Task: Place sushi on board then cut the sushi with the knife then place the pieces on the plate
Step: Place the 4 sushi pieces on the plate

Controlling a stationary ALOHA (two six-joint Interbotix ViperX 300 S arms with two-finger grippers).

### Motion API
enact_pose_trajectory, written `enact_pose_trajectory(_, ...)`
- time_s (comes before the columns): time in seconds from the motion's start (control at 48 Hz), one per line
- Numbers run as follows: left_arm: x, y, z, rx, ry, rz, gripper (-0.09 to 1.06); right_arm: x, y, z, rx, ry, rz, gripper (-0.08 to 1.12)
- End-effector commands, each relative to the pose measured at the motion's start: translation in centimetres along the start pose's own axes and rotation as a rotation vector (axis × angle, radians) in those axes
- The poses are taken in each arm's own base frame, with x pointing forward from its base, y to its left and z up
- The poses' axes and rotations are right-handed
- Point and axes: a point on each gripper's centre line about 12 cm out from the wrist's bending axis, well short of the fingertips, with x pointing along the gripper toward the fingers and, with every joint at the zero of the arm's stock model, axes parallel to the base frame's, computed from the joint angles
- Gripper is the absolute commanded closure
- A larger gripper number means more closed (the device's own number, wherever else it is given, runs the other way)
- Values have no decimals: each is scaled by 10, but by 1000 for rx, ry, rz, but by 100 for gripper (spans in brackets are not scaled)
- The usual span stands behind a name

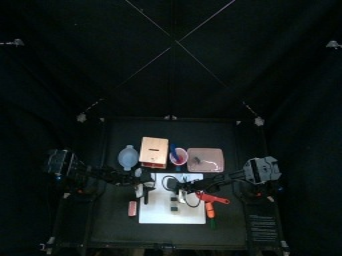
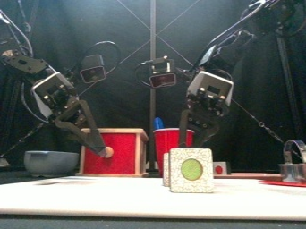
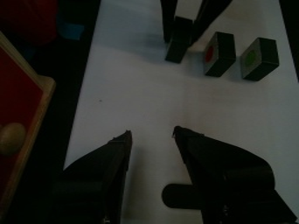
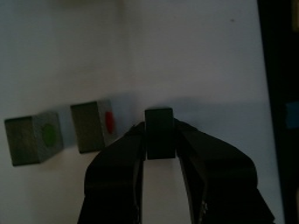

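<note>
Transfer to the plate looks like the step in hand, since the toy sushi roll stands as three separate blocks on the white rectangular cutting board (image 1: 181,215). The right gripper (image 4: 159,140) is clenched on one dark green sushi block (image 4: 159,115) at the centre of its wrist frame, with a jaw pressed to each side. Whether the block has left the board I cannot tell.

To do this well, I judge the gripper should lift straight up before travelling, so that the red-centred piece (image 4: 91,125) just beside it and the green-centred piece (image 4: 31,140) further left are not knocked over. It should then carry the block to the flat pink tray (image 1: 206,168), which lies behind the board, right of centre in the top frame, and lower it fully before letting go. The left gripper (image 3: 152,133) hangs released over bare board at the lower middle of its frame, holding nothing.

Both wrist views show the grasp itself. The front view shows the green-centred piece large at lower centre with another piece partly behind it, and the grasp is hidden there. Only the top view shows where the tray lies relative to the board.
</note>
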Motion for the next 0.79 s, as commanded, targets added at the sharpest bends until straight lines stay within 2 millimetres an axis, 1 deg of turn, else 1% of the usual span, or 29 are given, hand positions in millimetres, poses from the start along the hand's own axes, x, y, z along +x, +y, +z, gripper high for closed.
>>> enact_pose_trajectory(0.021, 0, -1, 6, -2, -19, -3, 15, -36, -23, 6, 57, -37, -33, 53)
enact_pose_trajectory(0.104, 0, -1, 6, -4, -20, -1, 15, -49, -43, -2, 107, -24, -67, 53)
enact_pose_trajectory(0.333, 0, -1, 6, -4, -20, -1, 15, -73, -95, -32, 245, -6, -151, 53)
enact_pose_trajectory(0.438, 0, -1, 6, -3, -20, -1, 15, -83, -117, -41, 298, -18, -193, 53)
enact_pose_trajectory(0.562, 0, 1, 6, -6, -20, 2, 15, -95, -139, -45, 364, -47, -236, 53)
enact_pose_trajectory(0.667, 0, 1, 7, -7, -20, 3, 15, -97, -153, -52, 412, -40, -261, 53)
enact_pose_trajectory(0.792, 0, 1, 7, -9, -20, 4, 15, -82, -163, -67, 430, 19, -281, 53)
